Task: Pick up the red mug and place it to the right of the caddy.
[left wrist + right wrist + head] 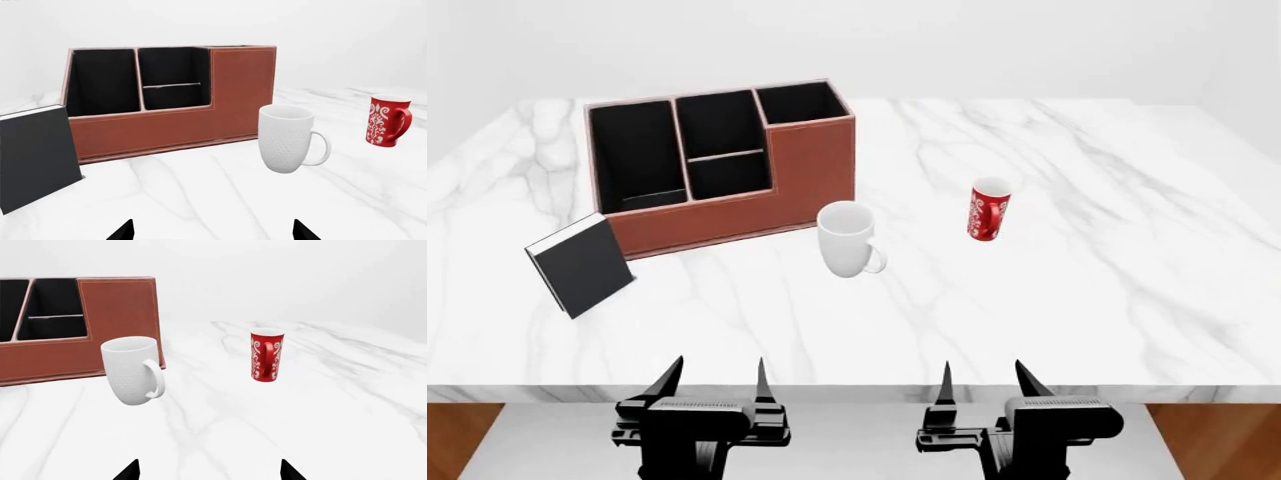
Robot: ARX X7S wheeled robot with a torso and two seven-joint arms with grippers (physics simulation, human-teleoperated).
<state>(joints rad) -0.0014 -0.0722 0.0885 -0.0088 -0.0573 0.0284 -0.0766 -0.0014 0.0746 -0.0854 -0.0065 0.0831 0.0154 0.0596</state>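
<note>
The red mug (989,209) with its white swirl pattern stands upright on the marble table, right of the middle; it also shows in the left wrist view (386,120) and the right wrist view (266,355). The reddish-brown caddy (814,160) stands at the back left, its taller end towards the mug; it shows in both wrist views (240,90) (117,310). My left gripper (713,385) and right gripper (985,383) are open and empty at the table's front edge, far from the mug.
A white footed mug (850,239) stands between the caddy and the red mug, its handle to the right, slightly towards me. A black book (581,265) leans at the caddy's front left corner. The marble table (1121,290) ends just before my grippers.
</note>
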